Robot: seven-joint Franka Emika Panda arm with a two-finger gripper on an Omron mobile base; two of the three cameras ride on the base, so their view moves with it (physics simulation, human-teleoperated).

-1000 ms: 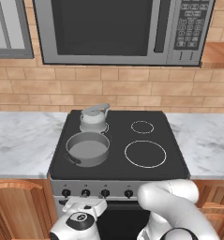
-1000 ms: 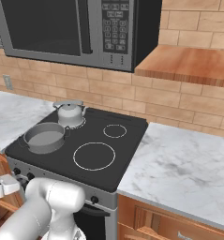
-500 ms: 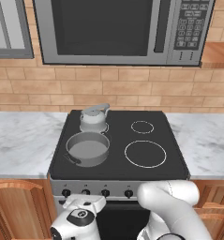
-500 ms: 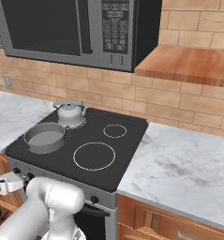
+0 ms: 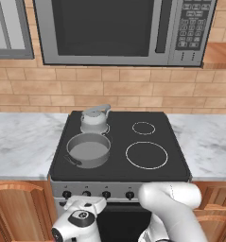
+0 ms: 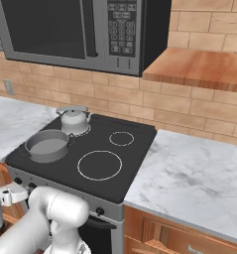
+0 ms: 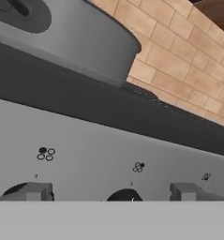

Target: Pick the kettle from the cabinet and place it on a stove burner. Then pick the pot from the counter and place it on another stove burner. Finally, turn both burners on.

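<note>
claw spread, at knob panel | pot above

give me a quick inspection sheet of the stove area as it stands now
surface: black cooktop, white marble counter either side
job's things: kettle on the back left burner, pot on the front left burner, close together; contact cannot be told
clutter: nothing seen
end effector: end effector low at the stove's front panel, fingers wide apart, holding nothing, facing the knobs
cables: nothing seen
surroundings: microwave above, brick wall, wooden shelf to the right
</note>
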